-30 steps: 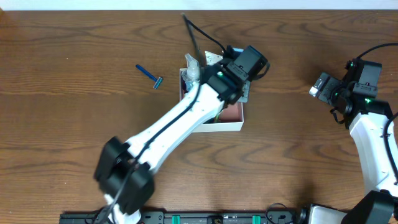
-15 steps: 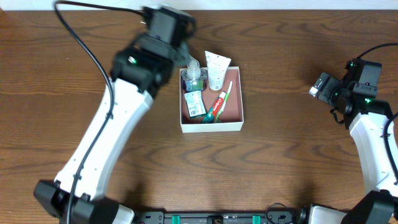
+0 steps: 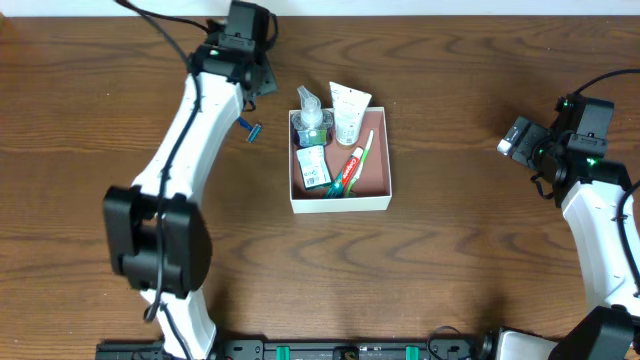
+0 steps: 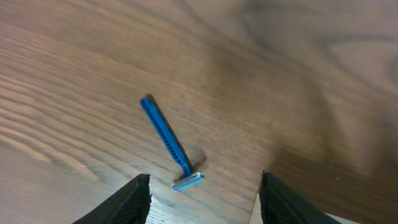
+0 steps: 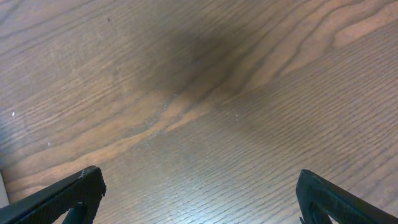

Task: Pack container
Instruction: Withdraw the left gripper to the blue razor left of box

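The container (image 3: 340, 204) is sitting mid-table (image 3: 450, 270), just right of centre, with a clear bottle (image 3: 312, 116), a white tube (image 3: 348, 110), toothpaste (image 3: 344, 174) and what is probably a green-labelled sachet (image 3: 313, 167) lying inside. The bottle and tube are poking over its far rim. The left gripper (image 3: 257, 84) is hovering beyond the container's far-left corner with its jaws parted and gripping nothing. In the left wrist view a blue razor (image 4: 168, 140) is lying flat on the wood, its head pointing toward the gap of the gripper (image 4: 204, 193). The right gripper (image 3: 515, 137) is hanging well off to the right, spread wide over bare wood and holding nothing.
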You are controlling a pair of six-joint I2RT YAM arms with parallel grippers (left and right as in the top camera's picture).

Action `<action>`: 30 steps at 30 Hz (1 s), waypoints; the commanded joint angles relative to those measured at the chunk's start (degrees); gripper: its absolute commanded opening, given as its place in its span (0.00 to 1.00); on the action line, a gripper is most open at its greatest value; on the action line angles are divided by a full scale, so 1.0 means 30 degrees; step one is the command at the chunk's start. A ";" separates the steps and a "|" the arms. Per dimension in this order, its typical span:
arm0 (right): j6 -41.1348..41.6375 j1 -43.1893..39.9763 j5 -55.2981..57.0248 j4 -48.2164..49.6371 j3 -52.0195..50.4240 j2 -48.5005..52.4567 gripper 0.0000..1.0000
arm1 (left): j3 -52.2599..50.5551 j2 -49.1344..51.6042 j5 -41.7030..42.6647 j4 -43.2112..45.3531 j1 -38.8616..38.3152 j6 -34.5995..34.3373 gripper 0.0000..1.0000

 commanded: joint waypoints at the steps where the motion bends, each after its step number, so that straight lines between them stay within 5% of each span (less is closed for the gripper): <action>1: -0.0160 -0.0182 0.0189 -0.0022 0.0240 -0.0284 0.99 | 0.0102 0.0882 0.0350 -0.0029 0.0146 -0.0663 0.56; 8: -0.0160 -0.0182 0.0189 -0.0022 0.0240 -0.0284 0.99 | 0.0102 0.2033 0.2936 -0.0124 0.1253 -0.1829 0.52; 30: -0.0160 -0.0182 0.0189 -0.0022 0.0240 -0.0284 0.99 | 0.0102 0.4903 0.2754 -0.1100 0.1406 -0.2149 0.52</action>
